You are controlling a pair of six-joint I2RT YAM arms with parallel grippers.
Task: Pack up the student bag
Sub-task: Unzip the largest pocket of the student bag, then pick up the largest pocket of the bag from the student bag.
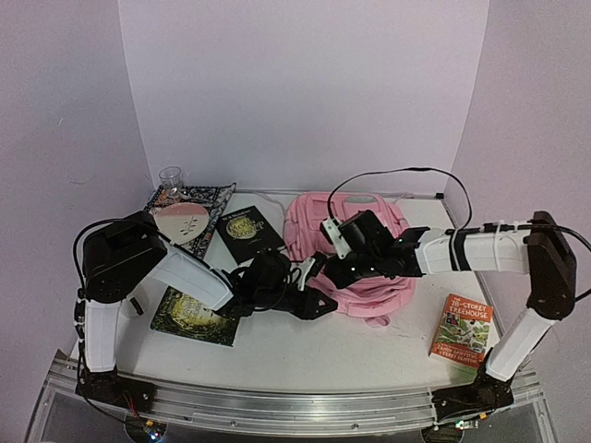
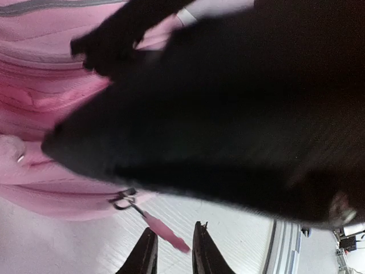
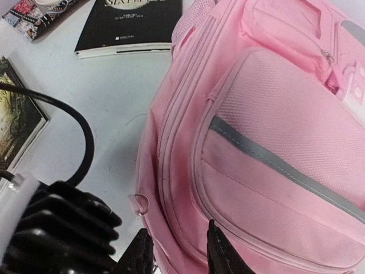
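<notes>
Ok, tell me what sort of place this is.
Most likely a robot test booth, not a classroom: plain white walls box in a white table, a metal rail runs along its near edge, and the bag and a few books lie staged on it.

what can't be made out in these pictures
- Left wrist view: a blurred black mass above the left hand hides most of the student bag.
- Top view: the right arm covers the bag's front, and the title on the dark book is too small to read.
- Right wrist view: the right hand is cut off by the bottom edge, so whether it pinches fabric is unclear.
</notes>
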